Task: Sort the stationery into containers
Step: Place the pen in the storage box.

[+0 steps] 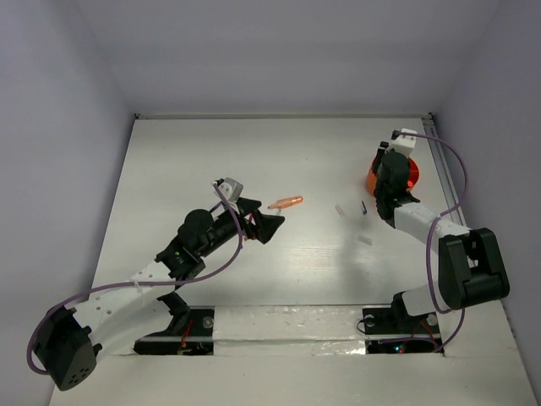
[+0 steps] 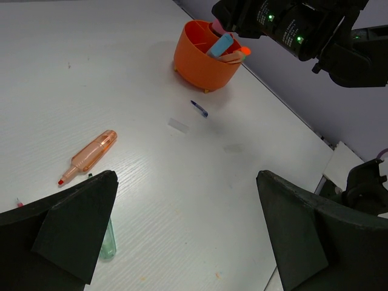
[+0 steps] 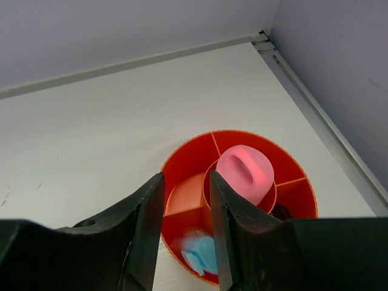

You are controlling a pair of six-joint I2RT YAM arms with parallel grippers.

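The orange round container (image 3: 182, 154) with inner dividers stands at the far right of the table, seen also in the top view (image 1: 412, 178) and the left wrist view (image 2: 197, 60). A pink rounded piece (image 3: 245, 173) sits in its middle ring and a blurred light blue marker (image 3: 203, 253) lies in a near compartment. My right gripper (image 3: 185, 182) hangs just above the container, open, with nothing between its fingers. An orange highlighter (image 1: 286, 202) lies mid-table. My left gripper (image 1: 264, 222) hovers beside it, wide open and empty (image 2: 185, 224).
A small dark blue bit (image 2: 199, 109) and a clear bit (image 2: 178, 125) lie on the table between the highlighter (image 2: 89, 155) and the container. A green translucent marker (image 2: 108, 240) lies by my left finger. Walls close in the table's back and right sides.
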